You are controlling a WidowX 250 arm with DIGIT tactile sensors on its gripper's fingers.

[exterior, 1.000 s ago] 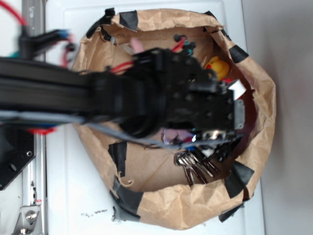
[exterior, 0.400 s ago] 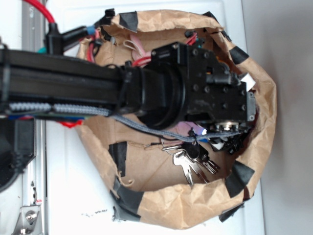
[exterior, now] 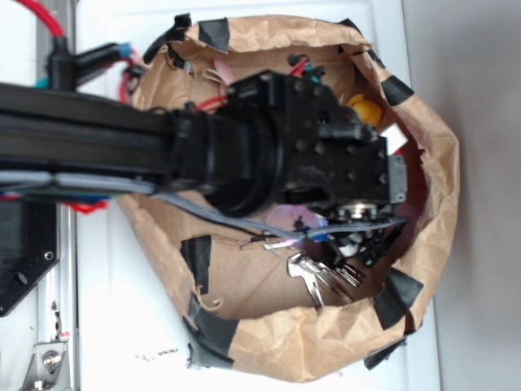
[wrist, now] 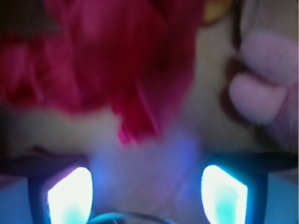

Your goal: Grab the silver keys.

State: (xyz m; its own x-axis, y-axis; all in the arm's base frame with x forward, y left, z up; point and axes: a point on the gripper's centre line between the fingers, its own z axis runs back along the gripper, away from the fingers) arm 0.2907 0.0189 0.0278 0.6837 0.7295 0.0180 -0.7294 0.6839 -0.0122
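Exterior view: the arm reaches into a paper bag; the silver keys lie on the bag floor beside the gripper (not yet held).

Wrist view: fingers stand well apart, nothing between them; red cloth fills the view. Judged as approach; next, centre over the keys.

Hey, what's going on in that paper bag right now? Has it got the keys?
End effector open, nothing between its fingers. Silver keys lying loose on the paper bag floor, not grabbed. Red fluffy thing and pink plush crowd the wrist view.
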